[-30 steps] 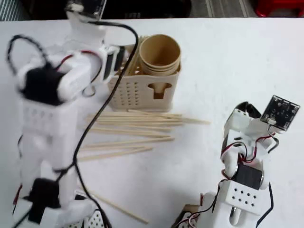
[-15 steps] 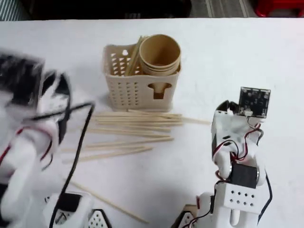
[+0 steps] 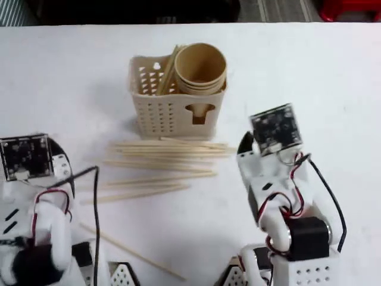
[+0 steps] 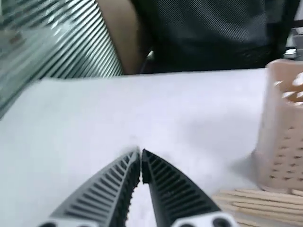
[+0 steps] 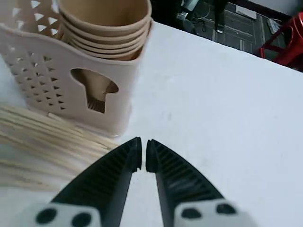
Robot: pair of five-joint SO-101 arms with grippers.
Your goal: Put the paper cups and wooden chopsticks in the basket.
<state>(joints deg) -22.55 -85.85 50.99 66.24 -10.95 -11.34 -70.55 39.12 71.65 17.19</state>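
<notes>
White table (image 3: 309, 71), both arms low at the near edge. The left arm (image 3: 30, 238) sits at the near left corner and the right arm (image 3: 286, 220) at the near right, its wrist just right of the loose sticks.

The beige perforated basket (image 3: 172, 116) stands upright mid-table, toward the far side. Inside, on the side toward the right arm, is a nested stack of paper cups (image 3: 200, 67), upright, mouth up, rims above the basket wall. The bottom of the stack shows through the keyhole cutout in the front wall. Beside the cups, a few wooden chopsticks (image 3: 168, 71) stand tilted in the basket, leaning against the stack.

A loose pile of chopsticks (image 3: 166, 161) lies flat on the table just in front of the basket, roughly parallel to its front wall and spread toward the near edge. One lone chopstick (image 3: 131, 253) lies diagonally, apart from the pile, near the left arm's base.

The left gripper (image 4: 141, 156) has its fingers closed together on nothing, over bare table, with the basket off to one side and stick ends near it. The right gripper (image 5: 143, 151) also has its fingers together, empty, just over the table beside the pile's ends, pointing at the basket corner below the cups.
</notes>
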